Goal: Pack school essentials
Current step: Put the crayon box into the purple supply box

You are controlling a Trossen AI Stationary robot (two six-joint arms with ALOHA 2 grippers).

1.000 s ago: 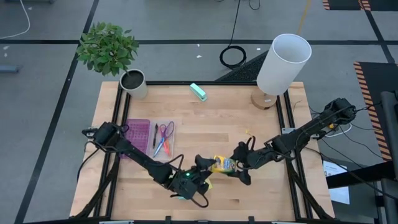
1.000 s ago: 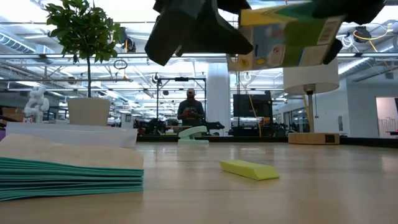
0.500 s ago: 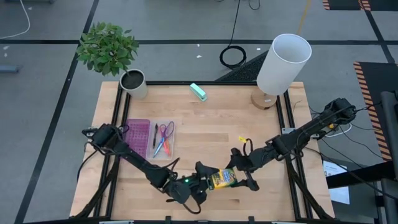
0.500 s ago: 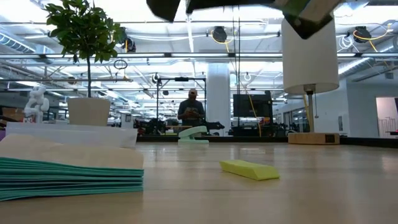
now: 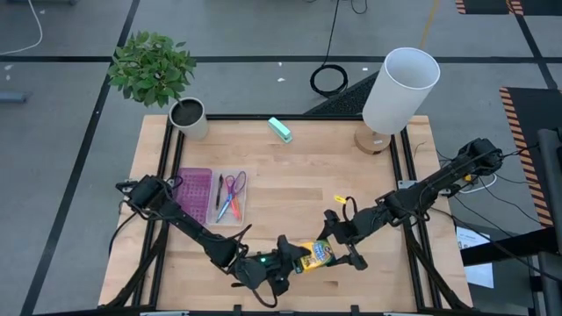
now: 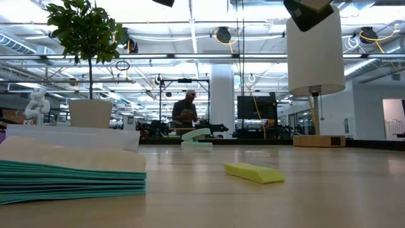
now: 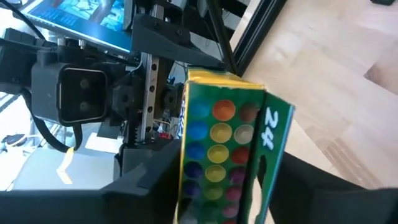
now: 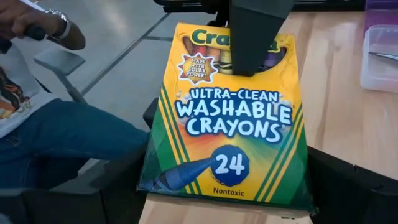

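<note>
1. Crayon box (image 5: 317, 254) held aloft near front table edge — clamped by left gripper (image 5: 292, 261) and right gripper (image 5: 344, 248) together.
2. Scissors (image 5: 234, 186), pen (image 5: 219, 190) already in case (image 5: 230, 198).
3. Yellow piece (image 5: 341, 197) left on table — unpacked.

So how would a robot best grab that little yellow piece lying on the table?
Probably pinch the yellow piece across its short width, mid-length, coming straight down from above: it lies flat and low on the table, so only its long thin sides offer faces to close on.
</note>
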